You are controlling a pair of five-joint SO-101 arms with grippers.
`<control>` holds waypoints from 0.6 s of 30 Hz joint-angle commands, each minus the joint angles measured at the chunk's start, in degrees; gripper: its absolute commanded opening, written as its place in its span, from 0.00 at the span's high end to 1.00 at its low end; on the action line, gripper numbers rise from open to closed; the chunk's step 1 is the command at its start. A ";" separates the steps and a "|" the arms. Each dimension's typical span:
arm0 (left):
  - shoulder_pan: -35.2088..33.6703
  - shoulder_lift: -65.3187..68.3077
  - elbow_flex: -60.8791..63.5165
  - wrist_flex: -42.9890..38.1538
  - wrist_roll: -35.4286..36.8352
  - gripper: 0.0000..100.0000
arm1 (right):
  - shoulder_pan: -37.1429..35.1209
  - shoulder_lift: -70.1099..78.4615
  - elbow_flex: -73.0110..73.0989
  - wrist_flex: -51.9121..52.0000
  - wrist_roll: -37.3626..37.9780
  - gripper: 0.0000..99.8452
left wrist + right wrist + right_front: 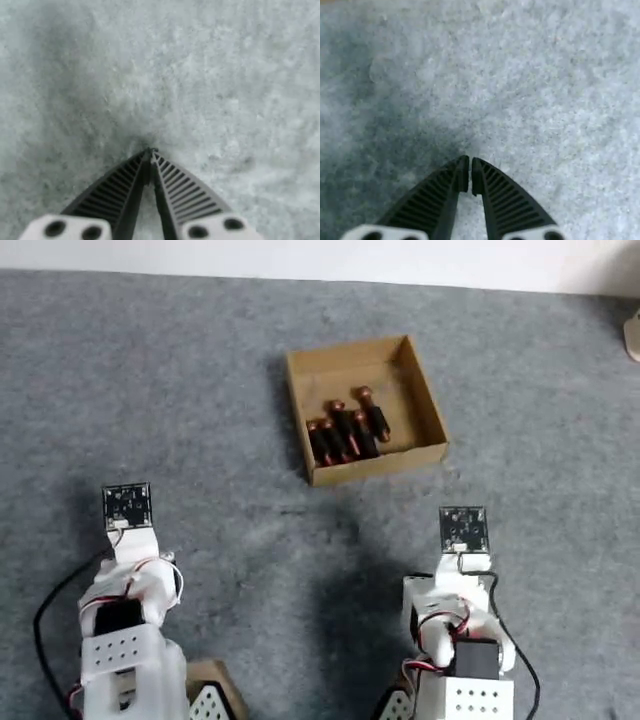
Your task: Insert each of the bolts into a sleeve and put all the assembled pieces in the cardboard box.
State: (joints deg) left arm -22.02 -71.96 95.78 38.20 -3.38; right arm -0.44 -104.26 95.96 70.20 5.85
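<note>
High view first: the grey carpeted table [200, 370] runs across the whole scene. Two white arms sit at its near edge, one arm [125, 630] toward the lower left of the picture, the other arm [460, 640] toward the lower right. Each carries a small square board at its forward end, and the lower-left arm is my left, the lower-right one my right.

Well ahead of them, between the two and apart from both, sits the open cardboard box [420, 390], turned a little askew. Inside it lies a cluster of assembled pieces [345, 430] – coppery bolt heads poking out of dark sleeves, side by side, gathered toward the box's near wall.

Over to the wrist cameras. The left gripper [151, 152] hangs over bare carpet, its ribbed black fingers [120, 192] meeting at the tips with nothing between them. The right gripper [470, 165] is also above bare carpet, its fingers [507, 200] drawn together to a thin slit – nothing held.
</note>
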 commanded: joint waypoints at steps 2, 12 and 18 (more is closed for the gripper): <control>-0.40 -10.24 1.98 1.23 0.00 0.99 | -0.75 -0.57 8.92 0.40 -0.35 0.99; -0.40 -30.20 1.54 35.16 0.00 0.99 | -0.75 -0.57 8.92 0.40 -0.35 0.99; -0.40 -32.57 1.45 39.56 0.00 0.99 | -0.75 -0.57 8.92 0.40 -0.35 0.99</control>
State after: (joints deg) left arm -22.02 -103.96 96.13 77.14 -3.21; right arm -0.44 -104.26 95.96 70.20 5.85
